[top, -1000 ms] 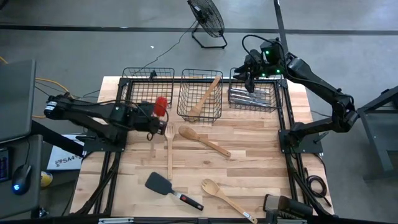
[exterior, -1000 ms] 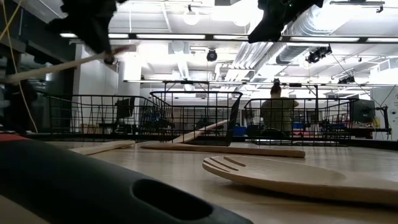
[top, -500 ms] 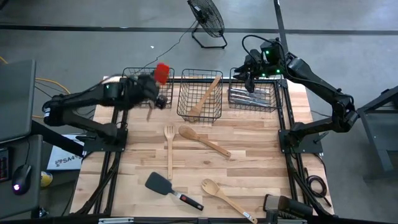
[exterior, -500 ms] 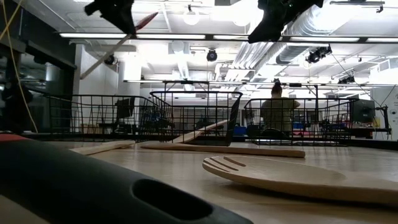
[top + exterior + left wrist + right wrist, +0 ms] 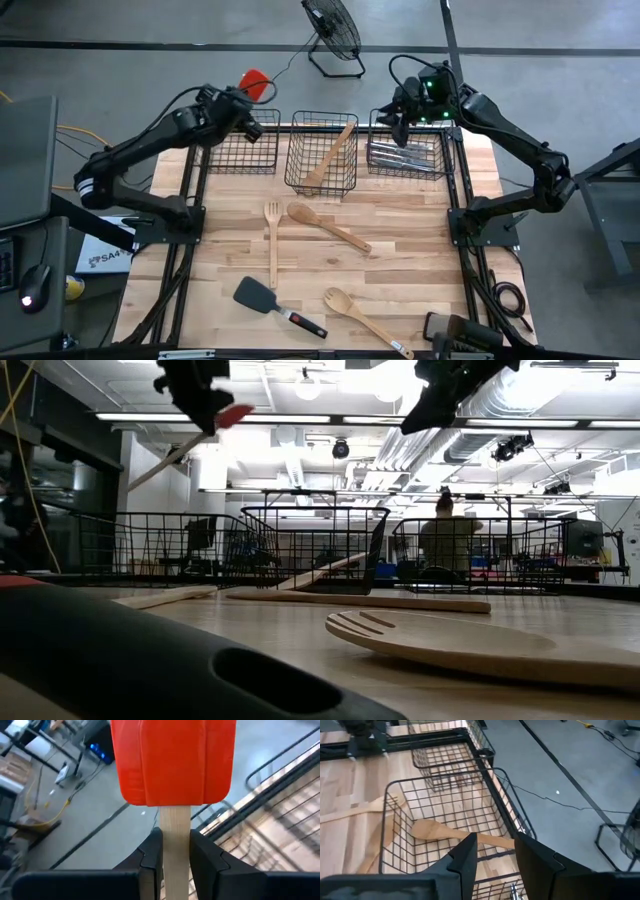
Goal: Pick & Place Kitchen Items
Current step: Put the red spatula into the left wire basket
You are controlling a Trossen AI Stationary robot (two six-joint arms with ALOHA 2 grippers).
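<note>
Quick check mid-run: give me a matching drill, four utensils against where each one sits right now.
Things:
1. red spatula
2. black turner
3. metal cutlery
4. wooden fork

Places:
A. in the right basket
B. held by the left hand, above the left basket
C. flat on the table, mid-board
D. on the table near its front edge

Pairs: 1-B, 2-D, 3-A, 4-C

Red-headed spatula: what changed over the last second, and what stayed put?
The left gripper, shut on the red-headed spatula, swung from low beside the left basket up and over its far rim; no release. The right gripper stayed over the right basket. The utensils on the table and in the baskets did not move.
</note>
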